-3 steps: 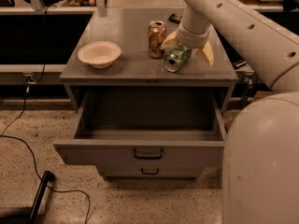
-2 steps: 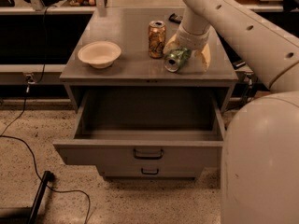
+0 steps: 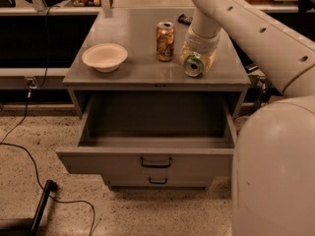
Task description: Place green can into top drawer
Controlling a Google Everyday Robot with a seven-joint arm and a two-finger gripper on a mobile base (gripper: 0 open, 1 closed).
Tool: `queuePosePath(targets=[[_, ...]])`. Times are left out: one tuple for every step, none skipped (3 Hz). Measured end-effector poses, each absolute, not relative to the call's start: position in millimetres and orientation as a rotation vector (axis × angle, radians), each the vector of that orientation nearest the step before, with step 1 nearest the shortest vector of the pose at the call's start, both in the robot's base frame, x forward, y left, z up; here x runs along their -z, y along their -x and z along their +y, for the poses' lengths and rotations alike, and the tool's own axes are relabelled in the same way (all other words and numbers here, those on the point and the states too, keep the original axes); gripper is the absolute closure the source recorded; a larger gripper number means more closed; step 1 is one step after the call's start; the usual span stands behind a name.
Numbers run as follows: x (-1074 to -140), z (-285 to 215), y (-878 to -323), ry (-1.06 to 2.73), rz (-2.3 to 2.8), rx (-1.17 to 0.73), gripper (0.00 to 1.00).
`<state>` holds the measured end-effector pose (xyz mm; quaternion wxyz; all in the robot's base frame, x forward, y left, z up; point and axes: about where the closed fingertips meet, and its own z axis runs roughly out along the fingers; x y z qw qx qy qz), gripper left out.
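Observation:
The green can [image 3: 193,65] is tilted on its side, silver top towards me, between my gripper's fingers on the front right of the cabinet top [image 3: 133,38]. The gripper's yellowish fingers [image 3: 207,59] close around the can's body. The top drawer [image 3: 155,156] is pulled wide open below, its grey inside bare, its dark handle centred on the front. The can is on the cabinet top, behind the drawer opening.
An orange-gold can [image 3: 165,41] stands upright just left of the gripper. A cream bowl [image 3: 104,57] sits on the left of the top. The smaller lower drawer [image 3: 157,181] is shut. A black cable [image 3: 29,156] lies on the floor at left. My arm [image 3: 275,171] fills the right.
The gripper has moved down slightly around the green can and shifted a little towards the front edge of the cabinet top. The drawer and the other objects have not moved.

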<state>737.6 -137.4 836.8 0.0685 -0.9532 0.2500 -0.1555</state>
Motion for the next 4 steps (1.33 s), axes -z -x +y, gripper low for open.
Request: queuePosePath(targets=[[-839,-136,-737,2.843,0.742,0.457,0.76],[-846,-133,-735,2.781,0.731,0.436,0.86],[-880,-134,-711,2.628,0.729,0.402,1.0],[-923,-143,-664,2.451,0.816,0.356,1.0]])
